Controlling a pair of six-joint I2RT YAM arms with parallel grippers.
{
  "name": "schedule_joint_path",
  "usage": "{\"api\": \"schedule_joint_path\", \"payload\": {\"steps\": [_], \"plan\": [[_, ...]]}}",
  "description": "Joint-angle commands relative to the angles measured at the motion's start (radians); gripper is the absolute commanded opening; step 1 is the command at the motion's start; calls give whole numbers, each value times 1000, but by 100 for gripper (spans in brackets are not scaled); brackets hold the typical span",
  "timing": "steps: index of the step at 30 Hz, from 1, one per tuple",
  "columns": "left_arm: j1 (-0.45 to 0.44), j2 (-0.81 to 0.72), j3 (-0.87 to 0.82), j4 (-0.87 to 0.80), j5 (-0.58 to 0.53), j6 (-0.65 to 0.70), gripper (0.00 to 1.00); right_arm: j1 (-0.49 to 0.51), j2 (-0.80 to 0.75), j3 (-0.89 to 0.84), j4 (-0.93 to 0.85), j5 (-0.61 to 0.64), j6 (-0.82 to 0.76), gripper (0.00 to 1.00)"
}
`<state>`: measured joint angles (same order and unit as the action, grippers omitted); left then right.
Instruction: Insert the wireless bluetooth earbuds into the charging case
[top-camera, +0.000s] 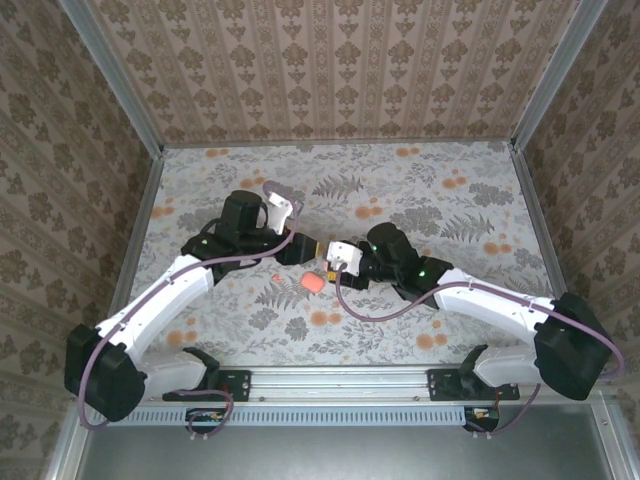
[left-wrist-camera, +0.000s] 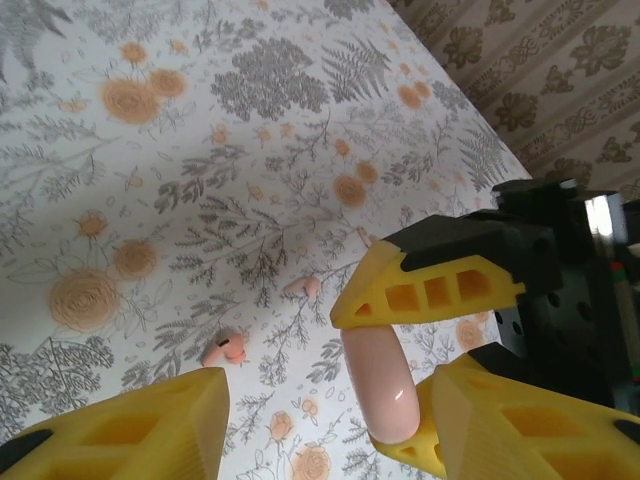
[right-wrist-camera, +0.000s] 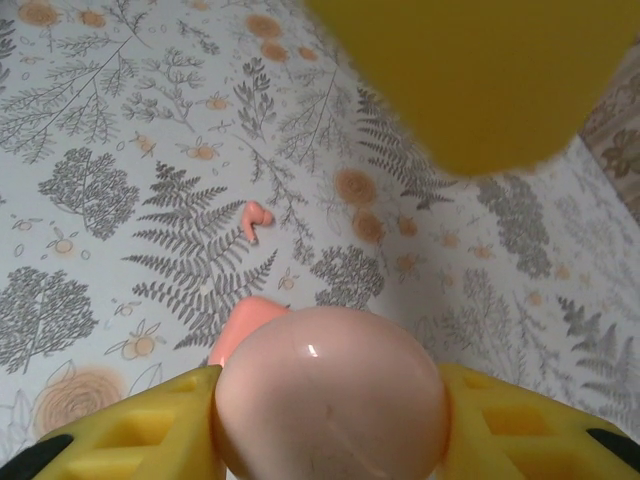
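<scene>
A coral piece (top-camera: 313, 283) sits on the flowered cloth (top-camera: 450, 200), just in front of both claws, with the earbuds (left-wrist-camera: 225, 350) lying loose nearby. The right gripper (right-wrist-camera: 328, 420) is clamped on the pale pink round charging case. The left gripper (top-camera: 308, 246) is partly open and empty, right beside it. My worry is that fingers this crowded could bump, pop that glossy piece loose, or flick the tiny buds away.

cloth (top-camera: 420, 190): grey ferns, orange flowers | piece on the cloth: coral-red | earbuds (left-wrist-camera: 225, 350): coral-pink | charging case: pale pink | claw fingers (left-wrist-camera: 130, 425): yellow
</scene>
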<state>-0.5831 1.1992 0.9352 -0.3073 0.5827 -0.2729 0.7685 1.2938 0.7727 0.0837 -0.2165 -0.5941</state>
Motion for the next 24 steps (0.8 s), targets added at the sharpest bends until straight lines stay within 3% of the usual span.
{"api": "schedule_joint_path", "payload": {"steps": [1, 6, 15, 24], "plan": [[-9, 42, -4, -14, 49, -33, 55, 14, 16, 40, 66, 45, -54, 41], [-14, 75, -18, 18, 119, -77, 54, 17, 17, 46, 89, 72, -56, 41], [-21, 75, -43, 64, 146, -110, 54, 17, 30, 56, 99, 92, -50, 41], [-25, 76, -55, 98, 145, -127, 43, 25, 42, 60, 120, 62, -47, 41]]}}
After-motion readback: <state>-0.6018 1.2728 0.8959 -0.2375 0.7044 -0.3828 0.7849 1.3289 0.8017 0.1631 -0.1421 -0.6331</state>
